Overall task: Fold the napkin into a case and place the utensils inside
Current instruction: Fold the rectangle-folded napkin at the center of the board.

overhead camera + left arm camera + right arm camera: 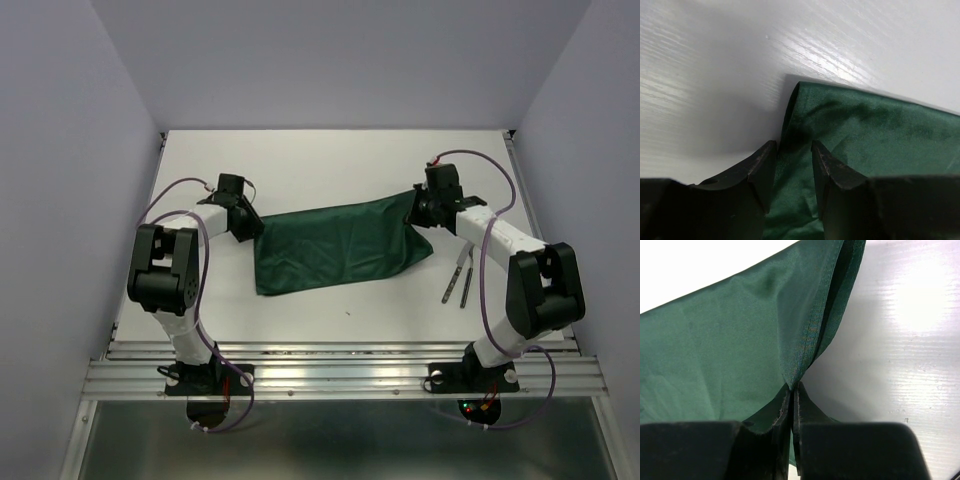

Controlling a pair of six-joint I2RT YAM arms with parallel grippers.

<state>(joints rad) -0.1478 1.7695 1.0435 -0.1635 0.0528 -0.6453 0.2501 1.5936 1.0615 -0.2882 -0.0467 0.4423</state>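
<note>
The dark green napkin [335,245] lies folded into a wide band across the middle of the white table [330,160]. My left gripper [252,226] is at its left end; in the left wrist view the fingers [794,147] stand apart with the napkin's edge [870,135] between them, not pinched. My right gripper [415,212] is at the middle of the napkin's right end; the right wrist view shows it [792,387] shut on a pinched fold of the napkin [730,340], lifted a little. The two silver utensils [458,280] lie side by side on the table to the right of the napkin.
The table's side walls [80,200] stand close on the left and right. A metal rail [340,375] runs along the near edge at the arm bases.
</note>
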